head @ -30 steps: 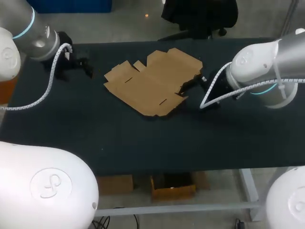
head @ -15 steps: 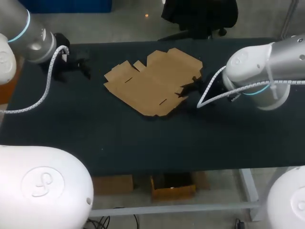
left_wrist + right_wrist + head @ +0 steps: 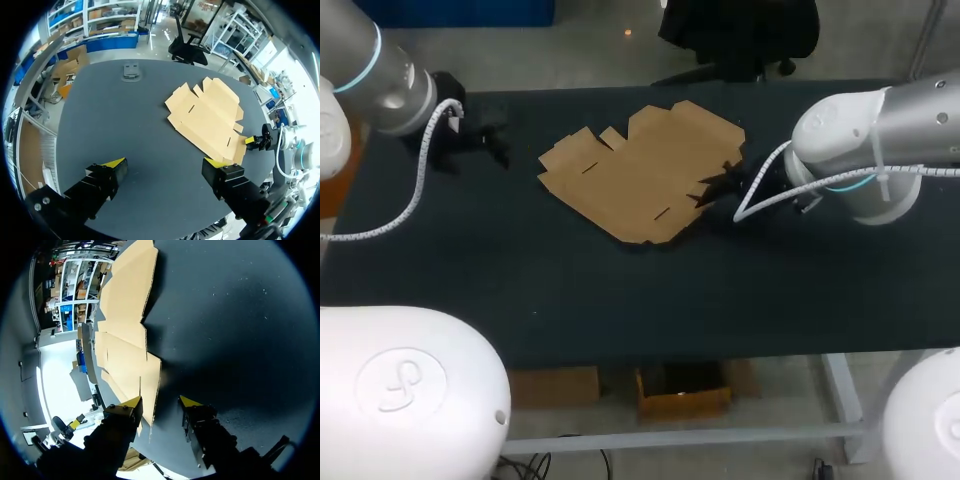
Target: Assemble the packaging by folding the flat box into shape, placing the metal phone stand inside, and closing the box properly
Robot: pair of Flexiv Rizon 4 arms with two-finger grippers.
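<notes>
At the right edge of the flat box [image 3: 640, 170], my closing right gripper [image 3: 160, 402] has slid in astride it; left gripper [image 3: 164, 162] open.

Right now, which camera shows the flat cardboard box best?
Head view: the whole box lies flat, seen from above, with its flaps and slots clear. The left wrist view also takes in the whole box, but farther off and at a slant. The right wrist view shows only one side close up, with a flap corner between the closing fingers of the right gripper.
</notes>
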